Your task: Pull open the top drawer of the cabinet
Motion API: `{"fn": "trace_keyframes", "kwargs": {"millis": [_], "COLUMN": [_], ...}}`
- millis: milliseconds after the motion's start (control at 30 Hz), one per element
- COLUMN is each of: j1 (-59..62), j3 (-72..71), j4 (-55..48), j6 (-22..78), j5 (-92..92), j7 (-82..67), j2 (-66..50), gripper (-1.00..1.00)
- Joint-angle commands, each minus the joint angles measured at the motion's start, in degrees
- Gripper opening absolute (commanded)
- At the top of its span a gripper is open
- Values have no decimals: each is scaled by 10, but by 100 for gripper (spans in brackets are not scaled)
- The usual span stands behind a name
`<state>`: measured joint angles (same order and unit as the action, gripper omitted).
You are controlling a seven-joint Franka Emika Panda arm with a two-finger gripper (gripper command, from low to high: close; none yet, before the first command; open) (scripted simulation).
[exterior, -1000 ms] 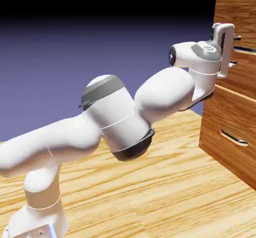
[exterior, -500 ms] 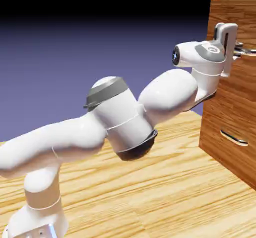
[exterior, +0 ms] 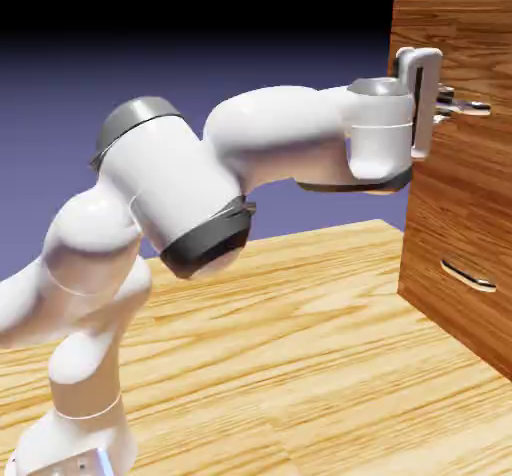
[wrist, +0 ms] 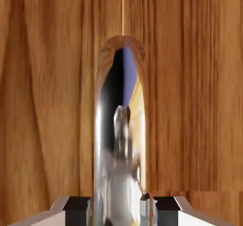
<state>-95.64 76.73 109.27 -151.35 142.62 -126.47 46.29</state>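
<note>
The cabinet [exterior: 440, 244] stands at the exterior view's right. Its top drawer [exterior: 455, 44] juts out to the left of the lower drawer front. My gripper [exterior: 452, 107] reaches level from the left and is shut on the top drawer's silver handle [exterior: 474, 109]. In the hand view the curved shiny handle [wrist: 121, 139] runs up the middle between my grey fingertips [wrist: 77, 205], with the drawer's wood grain [wrist: 47, 101] filling the rest.
The lower drawer front [exterior: 455, 309] with its own silver handle [exterior: 468, 276] sits below, flush with the cabinet. The arm's elbow [exterior: 165, 184] bulges over the pale wooden floor [exterior: 300, 364] at the left.
The gripper went from open around the handle to shut on it. The arm then drew back to the exterior view's left, and the top drawer front came out with it.
</note>
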Motion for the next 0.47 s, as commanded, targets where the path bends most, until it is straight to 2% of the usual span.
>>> {"fn": "trace_keyframes", "kwargs": {"millis": [0, 267, 433], "j1": [21, 187, 273], "j3": [-16, -154, -199], "j4": [18, 168, 174], "j6": [3, 31, -20], "j5": [-3, -28, -16], "j7": [2, -1, 88], "j2": [1, 41, -30], "gripper": [-100, -100, -100]}}
